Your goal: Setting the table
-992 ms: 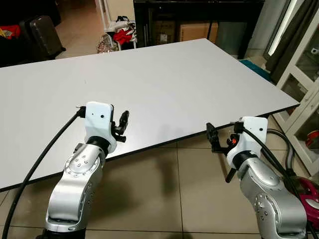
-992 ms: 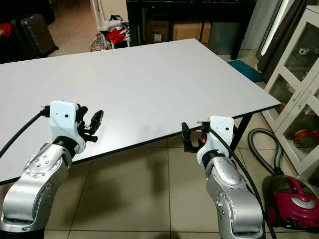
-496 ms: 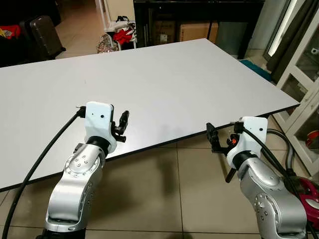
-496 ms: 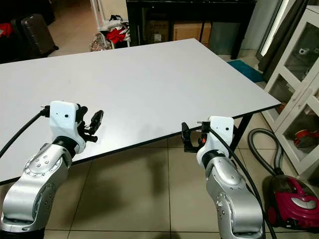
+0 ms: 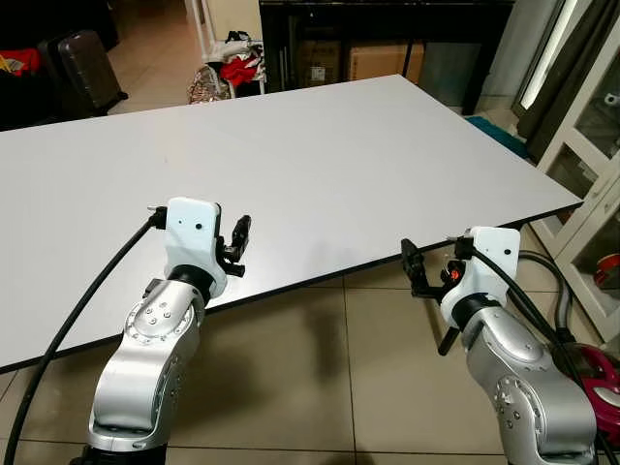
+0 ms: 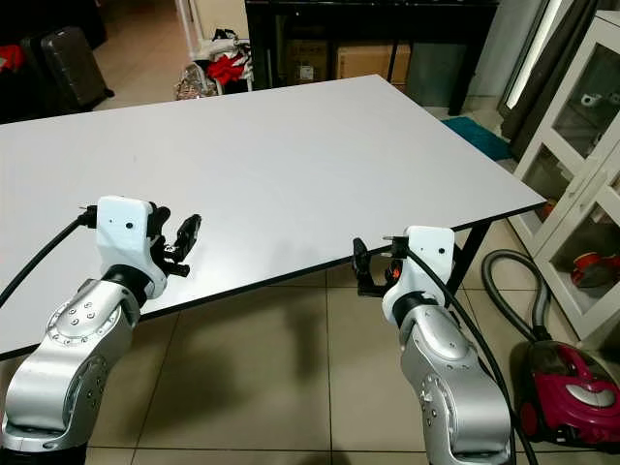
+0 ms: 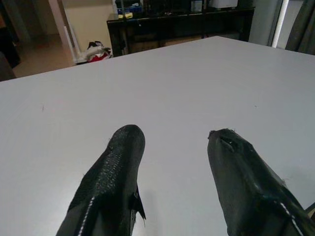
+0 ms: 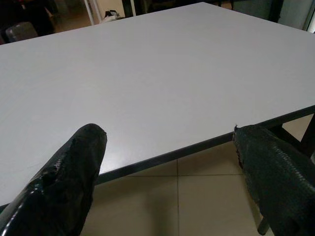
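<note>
A large white table (image 5: 291, 155) with a dark edge stretches in front of me, its top bare. My left gripper (image 5: 238, 247) hovers over the table's near edge, open, with nothing between its fingers (image 7: 115, 167). My right gripper (image 5: 415, 268) is held just off the near edge, above the tiled floor, open and holding nothing; its fingers (image 8: 74, 172) point toward the tabletop.
Behind the table stand a dark sideboard (image 5: 387, 39) with boxes under it, a suitcase (image 5: 82, 68) and bags (image 5: 228, 68) on the floor. A white glass-door cabinet (image 6: 581, 184) and a red vacuum cleaner (image 6: 567, 378) stand at the right. Beige tiles (image 5: 291, 387) lie below.
</note>
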Tool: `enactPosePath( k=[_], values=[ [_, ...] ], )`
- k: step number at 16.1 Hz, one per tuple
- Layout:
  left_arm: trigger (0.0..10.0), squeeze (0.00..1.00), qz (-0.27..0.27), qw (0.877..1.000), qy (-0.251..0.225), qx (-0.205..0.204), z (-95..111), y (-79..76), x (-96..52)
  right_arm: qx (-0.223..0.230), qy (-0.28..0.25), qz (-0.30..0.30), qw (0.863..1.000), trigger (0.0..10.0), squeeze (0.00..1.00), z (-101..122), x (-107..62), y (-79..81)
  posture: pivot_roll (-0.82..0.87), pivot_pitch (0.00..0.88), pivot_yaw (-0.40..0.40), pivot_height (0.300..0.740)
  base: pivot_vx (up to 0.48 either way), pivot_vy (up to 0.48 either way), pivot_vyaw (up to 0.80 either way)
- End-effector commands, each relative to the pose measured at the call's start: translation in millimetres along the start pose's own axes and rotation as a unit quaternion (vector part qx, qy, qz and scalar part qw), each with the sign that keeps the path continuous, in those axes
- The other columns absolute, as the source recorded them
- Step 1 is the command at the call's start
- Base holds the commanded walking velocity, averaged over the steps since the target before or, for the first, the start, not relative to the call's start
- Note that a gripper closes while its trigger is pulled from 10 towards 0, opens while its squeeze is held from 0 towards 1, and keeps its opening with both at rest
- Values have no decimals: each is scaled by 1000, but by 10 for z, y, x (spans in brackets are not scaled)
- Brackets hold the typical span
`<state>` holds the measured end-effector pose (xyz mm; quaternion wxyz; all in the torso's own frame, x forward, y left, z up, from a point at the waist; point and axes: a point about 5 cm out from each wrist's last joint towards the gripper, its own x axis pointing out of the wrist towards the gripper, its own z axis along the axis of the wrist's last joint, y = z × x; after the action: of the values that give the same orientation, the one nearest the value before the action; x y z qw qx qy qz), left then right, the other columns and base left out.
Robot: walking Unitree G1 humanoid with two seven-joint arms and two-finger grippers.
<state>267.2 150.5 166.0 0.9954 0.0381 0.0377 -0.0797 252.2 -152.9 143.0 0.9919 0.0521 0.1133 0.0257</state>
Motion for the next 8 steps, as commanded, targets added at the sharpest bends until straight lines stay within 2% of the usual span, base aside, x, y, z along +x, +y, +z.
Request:
enactPosePath(
  k=[1, 4, 5, 6, 8],
  values=[
    [10000, 0, 67, 995, 76, 28, -291, 223, -107, 7, -12, -76, 997, 10000, 0, -124, -205, -152, -194, 0, 154, 740, 0, 0, 0],
    [10000, 0, 29, 997, 59, 29, -234, 167, -47, -16, 0, -45, 999, 10000, 0, -184, -296, -121, -220, 0, 177, 740, 0, 0, 0],
    [10000, 792, 24, 998, 53, 23, -224, 167, -51, -6, 2, -38, 999, 10000, 1000, -199, -314, -108, -220, 0, 177, 740, 0, 0, 0],
    [10000, 1000, 15, 999, 45, 20, -211, 157, -63, 7, -2, -36, 999, 10000, 1000, -193, -326, -110, -219, 0, 176, 740, 0, 0, 0],
    [10000, 1000, 20, 999, 44, 12, -226, 168, -103, -3, -6, -22, 1000, 10000, 1000, -159, -340, -109, -221, 0, 168, 740, 0, 0, 0]
  ],
)
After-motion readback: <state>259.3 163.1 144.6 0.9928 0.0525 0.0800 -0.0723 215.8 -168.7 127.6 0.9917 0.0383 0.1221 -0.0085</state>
